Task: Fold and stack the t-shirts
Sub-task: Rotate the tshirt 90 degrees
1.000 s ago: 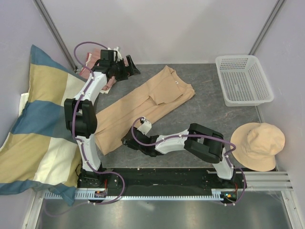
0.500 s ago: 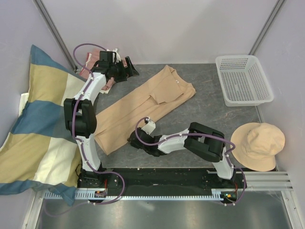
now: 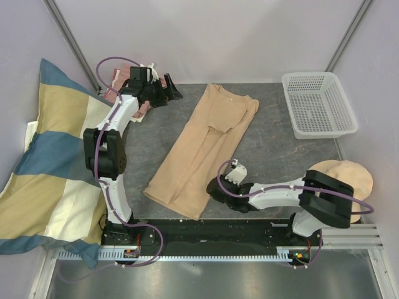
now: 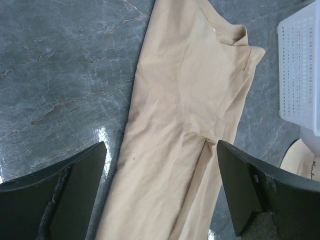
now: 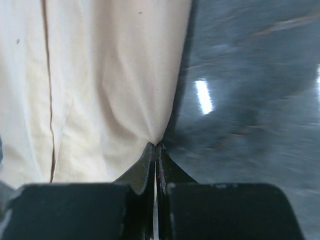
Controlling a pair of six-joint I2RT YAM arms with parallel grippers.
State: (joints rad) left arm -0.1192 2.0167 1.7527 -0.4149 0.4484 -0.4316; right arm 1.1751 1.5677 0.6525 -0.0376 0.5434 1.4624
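Observation:
The tan t-shirt (image 3: pixel 202 146) lies folded into a long strip on the dark table, neck at the back and hem toward the near edge. My right gripper (image 3: pixel 213 187) sits low at the strip's near right edge, shut on a pinch of that tan cloth (image 5: pixel 100 75), with the jaws (image 5: pixel 155 146) pressed together. The salmon-pink t-shirt (image 3: pixel 142 109) is folded at the back left, mostly hidden under my left arm. My left gripper (image 3: pixel 173 91) hovers there, open and holding nothing. In its wrist view its fingertips (image 4: pixel 161 145) frame the tan t-shirt (image 4: pixel 185 125) from above.
A white mesh basket (image 3: pixel 318 103) stands at the back right. A beige hat (image 3: pixel 343 177) lies at the right, partly behind my right arm. A big striped pillow (image 3: pixel 50 168) leans along the left side. Walls close off the back and both sides.
My right gripper has shut on the tan t-shirt's edge and drawn its near end to the right, so the strip now lies steeper. The left arm has not moved.

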